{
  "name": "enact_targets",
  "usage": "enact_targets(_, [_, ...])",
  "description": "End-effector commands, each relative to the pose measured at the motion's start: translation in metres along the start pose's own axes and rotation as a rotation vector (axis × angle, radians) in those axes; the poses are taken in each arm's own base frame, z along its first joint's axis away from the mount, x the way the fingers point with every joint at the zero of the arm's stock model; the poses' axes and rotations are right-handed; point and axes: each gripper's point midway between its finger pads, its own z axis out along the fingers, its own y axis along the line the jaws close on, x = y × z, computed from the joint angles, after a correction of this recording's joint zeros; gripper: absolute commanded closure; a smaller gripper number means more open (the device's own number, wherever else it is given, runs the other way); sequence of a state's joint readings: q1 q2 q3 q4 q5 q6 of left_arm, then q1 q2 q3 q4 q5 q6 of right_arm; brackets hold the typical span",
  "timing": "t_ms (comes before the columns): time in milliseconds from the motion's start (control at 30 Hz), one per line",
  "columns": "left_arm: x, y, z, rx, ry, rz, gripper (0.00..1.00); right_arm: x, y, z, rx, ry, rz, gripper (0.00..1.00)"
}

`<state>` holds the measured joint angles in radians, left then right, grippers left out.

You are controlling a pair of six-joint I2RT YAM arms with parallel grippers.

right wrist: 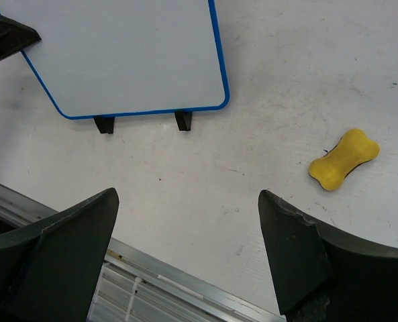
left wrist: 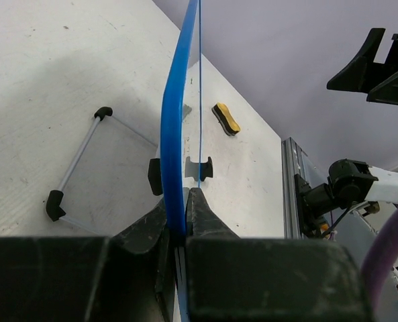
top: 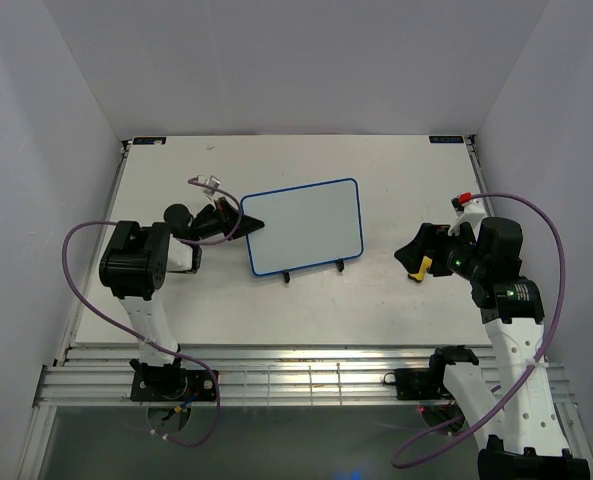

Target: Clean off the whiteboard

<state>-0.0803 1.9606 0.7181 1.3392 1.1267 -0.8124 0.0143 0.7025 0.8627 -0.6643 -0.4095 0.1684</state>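
The whiteboard (top: 306,225) stands on its black feet at the table's middle; its blue-framed white face shows no marks. It also shows in the right wrist view (right wrist: 125,54). My left gripper (top: 238,222) is shut on the board's left edge; in the left wrist view the blue frame (left wrist: 175,134) runs between the closed fingers of that gripper (left wrist: 183,201). The yellow bone-shaped eraser (right wrist: 344,159) lies on the table right of the board, also seen from above (top: 425,266). My right gripper (right wrist: 186,201) is open and empty, hovering beside the eraser (top: 416,255).
The board's wire stand (left wrist: 78,161) rests on the table behind it. An aluminium rail (top: 306,375) runs along the near edge. White walls close in the left, back and right sides. Purple cables loop off both arms.
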Motion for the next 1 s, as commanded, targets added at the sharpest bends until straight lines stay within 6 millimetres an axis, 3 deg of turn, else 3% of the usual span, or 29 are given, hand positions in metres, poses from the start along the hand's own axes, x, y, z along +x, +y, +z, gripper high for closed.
enact_targets(0, [-0.015, -0.016, -0.003, 0.074, -0.067, 0.335, 0.82, -0.012, 0.009, -0.005, -0.035, -0.043, -0.027, 0.10])
enact_targets(267, [-0.011, -0.013, -0.006, 0.036, -0.089, 0.307, 0.75, -0.008, 0.006, -0.004, -0.022, -0.048, -0.022, 0.10])
enact_targets(533, [-0.008, -0.007, -0.010, -0.020, -0.120, 0.309, 0.62, -0.007, 0.002, -0.005, -0.001, -0.050, -0.025, 0.10])
enact_targets(567, [-0.008, -0.006, -0.010, -0.020, -0.118, 0.308, 0.49, -0.007, 0.002, -0.006, 0.004, -0.050, -0.029, 0.10])
enact_targets(600, [-0.008, -0.007, -0.010, -0.018, -0.118, 0.310, 0.44, -0.007, 0.001, -0.006, 0.007, -0.050, -0.027, 0.10])
enact_targets(767, [-0.013, -0.009, -0.011, -0.030, -0.130, 0.327, 0.43, -0.008, 0.001, -0.005, 0.006, -0.052, -0.031, 0.10])
enact_targets(800, [-0.016, -0.012, -0.011, -0.028, -0.134, 0.336, 0.27, -0.009, 0.001, -0.005, 0.007, -0.054, -0.031, 0.10])
enact_targets(833, [-0.019, -0.012, -0.011, -0.034, -0.142, 0.342, 0.04, -0.009, 0.001, -0.005, 0.007, -0.051, -0.030, 0.10])
enact_targets(967, [-0.027, -0.007, -0.018, -0.111, -0.170, 0.312, 0.02, -0.010, 0.001, -0.005, 0.006, -0.048, -0.031, 0.10])
